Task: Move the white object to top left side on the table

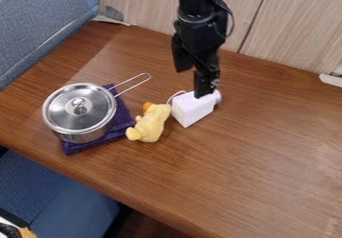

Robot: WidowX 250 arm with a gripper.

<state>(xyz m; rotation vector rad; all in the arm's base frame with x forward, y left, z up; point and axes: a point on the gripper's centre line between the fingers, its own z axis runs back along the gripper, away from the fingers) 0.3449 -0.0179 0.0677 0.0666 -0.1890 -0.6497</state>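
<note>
White and boxy, a capped container [191, 109] is pictured on a wooden table [274, 157], set just beside a yellow plush toy [152, 123]. The black gripper [206, 93] is lowered to the container's upper edge, on the side away from the toy; whether it is spread, pressed together or pinching the container cannot be told. By its look, the body is made of stiff, thin plastic and is likely light if empty, though its contents cannot be judged. Its smooth walls may be slippery and could be dented under a hard squeeze. A firm hold is best taken across the narrower width of the body, clear of the round cap [218, 96] and the thin loop [176, 96], which may be bent or snagged. The container appears to be laid on its side, its long axis run outward from the toy, with the capped end pointed away from it.
</note>
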